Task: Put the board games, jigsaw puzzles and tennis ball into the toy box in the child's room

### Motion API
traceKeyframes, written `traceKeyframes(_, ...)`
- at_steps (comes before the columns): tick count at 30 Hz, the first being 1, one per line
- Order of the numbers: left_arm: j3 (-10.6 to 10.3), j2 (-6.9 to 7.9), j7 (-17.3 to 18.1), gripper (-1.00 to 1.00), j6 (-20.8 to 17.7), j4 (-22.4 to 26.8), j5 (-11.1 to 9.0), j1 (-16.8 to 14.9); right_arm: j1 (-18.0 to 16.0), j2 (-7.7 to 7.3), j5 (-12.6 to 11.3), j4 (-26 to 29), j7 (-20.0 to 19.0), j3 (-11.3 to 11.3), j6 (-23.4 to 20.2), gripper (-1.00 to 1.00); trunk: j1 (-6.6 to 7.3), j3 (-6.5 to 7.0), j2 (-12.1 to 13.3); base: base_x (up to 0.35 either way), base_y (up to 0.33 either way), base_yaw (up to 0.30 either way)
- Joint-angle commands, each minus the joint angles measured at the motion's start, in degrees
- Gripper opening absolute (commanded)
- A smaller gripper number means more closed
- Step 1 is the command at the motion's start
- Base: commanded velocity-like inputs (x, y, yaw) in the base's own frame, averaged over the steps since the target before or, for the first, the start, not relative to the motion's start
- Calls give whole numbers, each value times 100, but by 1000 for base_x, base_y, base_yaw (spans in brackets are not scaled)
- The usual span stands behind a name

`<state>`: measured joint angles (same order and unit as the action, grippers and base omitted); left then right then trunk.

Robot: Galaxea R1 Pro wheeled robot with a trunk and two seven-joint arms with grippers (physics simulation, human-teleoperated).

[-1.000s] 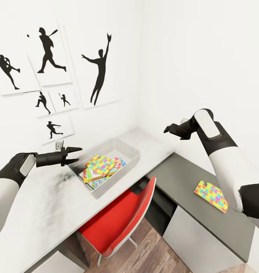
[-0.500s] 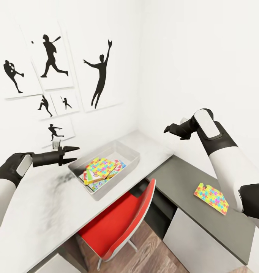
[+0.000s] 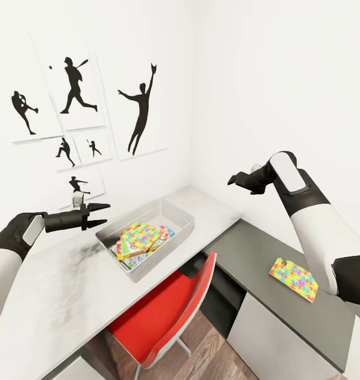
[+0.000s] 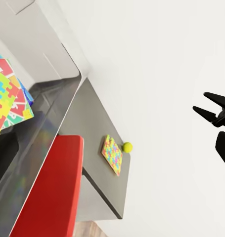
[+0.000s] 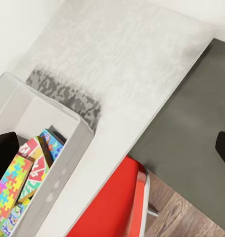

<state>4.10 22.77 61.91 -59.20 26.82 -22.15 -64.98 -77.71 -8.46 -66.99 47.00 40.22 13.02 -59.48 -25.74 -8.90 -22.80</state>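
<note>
On the pale grey top of the L-shaped desk (image 3: 69,285), near its back edge and close to the corner of the room, sits the light grey toy box (image 3: 172,211). Inside it lies a stack of flat printed game boxes (image 3: 128,253) with a jigsaw puzzle (image 3: 139,235) on top, its yellow, pink, blue and green pieces facing up; a red-and-white box edge shows just under it, and the right wrist view shows the same pile (image 5: 23,182) leaning against one wall of the box.

On the lower dark grey section of the desk (image 3: 254,253), near its back edge and well apart from the toy box, lies the second jigsaw puzzle (image 3: 293,275). The left wrist view shows this puzzle (image 4: 112,154) with the yellow-green tennis ball (image 4: 127,146) just beside it, close to the wall-side edge of the dark section.

The left gripper (image 3: 102,214) hangs above the pale top just beside the toy box's left end, its two black fingers spread and holding nothing. The right gripper (image 3: 233,180) is raised in the air above the junction of the two desk sections, in front of the white wall; in the left wrist view it (image 4: 203,105) shows its fingers parted and empty.

A red chair (image 3: 164,311) is pushed in at the inner corner of the desk, over the wood-plank floor (image 3: 211,353). Black baseball-player silhouette pictures (image 3: 140,108) hang on the wall behind the pale top.
</note>
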Motion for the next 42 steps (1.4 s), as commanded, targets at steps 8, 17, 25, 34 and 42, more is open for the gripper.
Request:
traceKeyframes(8, 11, -6, 27, 100, -22, 14, 18, -6, -7, -7, -60, 4, 56, 25, -2, 100, -4, 63, -12, 0, 0, 0)
traceKeyframes(17, 16, -4, 31, 100, -22, 16, 18, -6, -7, -2, -61, 7, 60, 24, -2, 100, -4, 148, -12, 0, 0, 0)
traceKeyframes(25, 28, 17, 32, 100, -22, 16, 18, -6, -7, -6, -61, 6, 57, 17, -2, 100, -4, 224, -12, 0, 0, 0)
traceKeyframes(34, 20, 25, 88, 100, -22, 16, 17, -6, -7, 2, -64, 6, 56, 25, 3, 100, -4, 309, -12, -32, 0, 0)
traceKeyframes(42, 13, 25, 185, 100, -22, 16, 18, -6, -7, 2, -66, 21, 61, 24, 4, 100, -4, 385, -12, -36, 0, 0)
